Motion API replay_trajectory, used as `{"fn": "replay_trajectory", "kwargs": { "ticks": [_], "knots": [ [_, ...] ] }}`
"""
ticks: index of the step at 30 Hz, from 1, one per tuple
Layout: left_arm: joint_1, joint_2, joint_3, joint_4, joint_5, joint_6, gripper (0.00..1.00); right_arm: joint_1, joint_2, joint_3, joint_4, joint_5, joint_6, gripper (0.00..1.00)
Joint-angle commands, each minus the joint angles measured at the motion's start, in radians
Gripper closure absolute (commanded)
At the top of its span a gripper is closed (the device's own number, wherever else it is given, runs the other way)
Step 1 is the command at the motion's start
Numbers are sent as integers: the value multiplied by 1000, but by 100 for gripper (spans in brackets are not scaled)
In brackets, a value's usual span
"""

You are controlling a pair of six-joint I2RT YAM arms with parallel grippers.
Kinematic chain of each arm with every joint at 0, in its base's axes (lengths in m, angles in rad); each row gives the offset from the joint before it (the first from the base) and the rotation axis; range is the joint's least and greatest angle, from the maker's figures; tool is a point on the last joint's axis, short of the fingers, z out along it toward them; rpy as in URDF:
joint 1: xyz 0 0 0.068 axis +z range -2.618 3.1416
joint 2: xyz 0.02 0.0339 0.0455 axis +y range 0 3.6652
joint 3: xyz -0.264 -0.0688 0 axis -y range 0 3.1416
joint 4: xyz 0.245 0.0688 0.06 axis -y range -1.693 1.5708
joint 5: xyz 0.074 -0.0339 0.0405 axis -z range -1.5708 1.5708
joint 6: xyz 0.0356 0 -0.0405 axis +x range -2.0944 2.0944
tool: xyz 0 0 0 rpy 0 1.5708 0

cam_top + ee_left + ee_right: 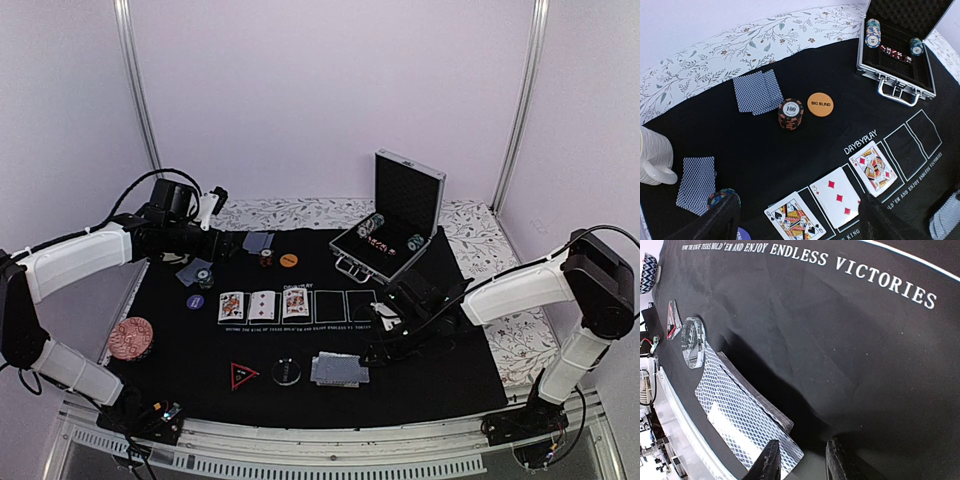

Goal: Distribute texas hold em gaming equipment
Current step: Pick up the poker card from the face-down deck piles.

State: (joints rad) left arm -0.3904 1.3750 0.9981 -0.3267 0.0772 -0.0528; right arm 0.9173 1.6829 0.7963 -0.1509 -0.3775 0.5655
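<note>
**Right gripper hovering at the card deck**

Its fingers are standing parted and empty, just beside the deck, likely lining up to draw for the two unfilled boxes. Beyond the deck are lying a round disc and the triangle marker. Left gripper is hanging wide open over three face-up cards, carrying nothing

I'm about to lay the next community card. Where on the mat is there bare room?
Bare: the two outlined boxes right of the third face-up card, and the strip between that row and the deck. Crowded: the far left, where face-down cards, chip stacks, discs and the left gripper cluster.
</note>
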Motion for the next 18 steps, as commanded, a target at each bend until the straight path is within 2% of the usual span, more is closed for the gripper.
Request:
{"fn": "replay_trajectory", "kwargs": {
  "ticks": [1, 4, 7, 18],
  "knots": [
    [-3, 12, -10, 14, 11, 11, 16, 9, 22, 12, 23, -10, 9, 71],
    [-2, 13, -10, 14, 9, 11, 16, 9, 11, 14, 17, -9, 4, 85],
    [-4, 13, -10, 14, 10, 11, 16, 8, -12, 17, -20, 18, -6, 94],
    [-5, 16, -10, 14, 10, 13, 16, 5, -93, 28, -160, 91, -44, 97]
  ]
}}
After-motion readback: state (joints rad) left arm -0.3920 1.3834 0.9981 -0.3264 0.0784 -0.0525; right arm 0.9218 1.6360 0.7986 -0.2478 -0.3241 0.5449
